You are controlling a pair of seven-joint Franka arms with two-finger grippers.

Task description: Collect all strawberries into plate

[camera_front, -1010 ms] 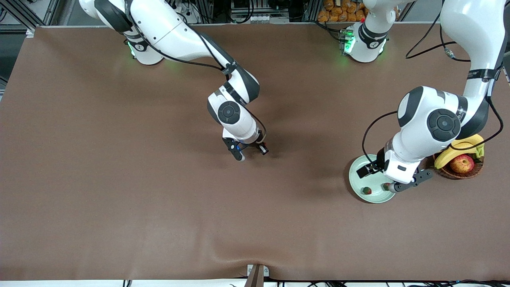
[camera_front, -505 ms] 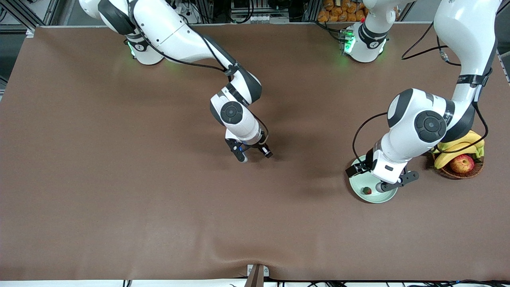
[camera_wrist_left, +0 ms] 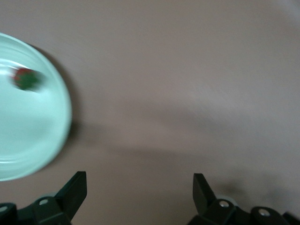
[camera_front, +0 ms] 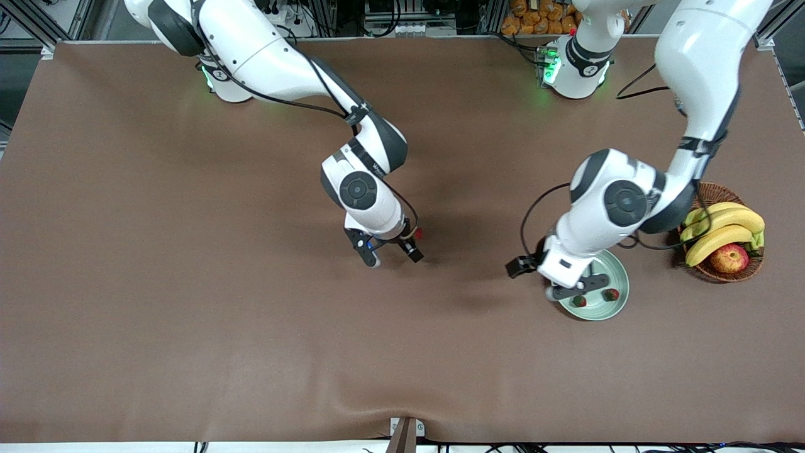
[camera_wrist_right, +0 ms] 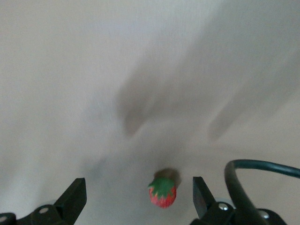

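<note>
The pale mint-green plate [camera_front: 615, 272] lies toward the left arm's end of the table and holds two strawberries [camera_front: 578, 301] [camera_front: 609, 294]. My left gripper [camera_front: 569, 290] is open and empty, over the plate's rim on the side toward the right arm. Its wrist view shows the plate [camera_wrist_left: 33, 136] with one strawberry [camera_wrist_left: 26, 78], and bare table between the fingers [camera_wrist_left: 75, 190]. The third strawberry [camera_front: 418, 234] lies on the table mid-table. My right gripper [camera_front: 391, 255] is open, low over it. In the right wrist view the strawberry [camera_wrist_right: 162, 192] sits between the open fingers [camera_wrist_right: 75, 192], untouched.
A brown wicker basket [camera_front: 709, 192] with bananas [camera_front: 723, 229] and a red-yellow apple [camera_front: 729, 258] stands beside the plate at the left arm's end. A brown cloth [camera_front: 188, 302] covers the table.
My left gripper has moved off the plate's middle toward the right arm's end, uncovering a second strawberry in the plate. My right gripper shifted slightly, and the third strawberry now shows beside it.
</note>
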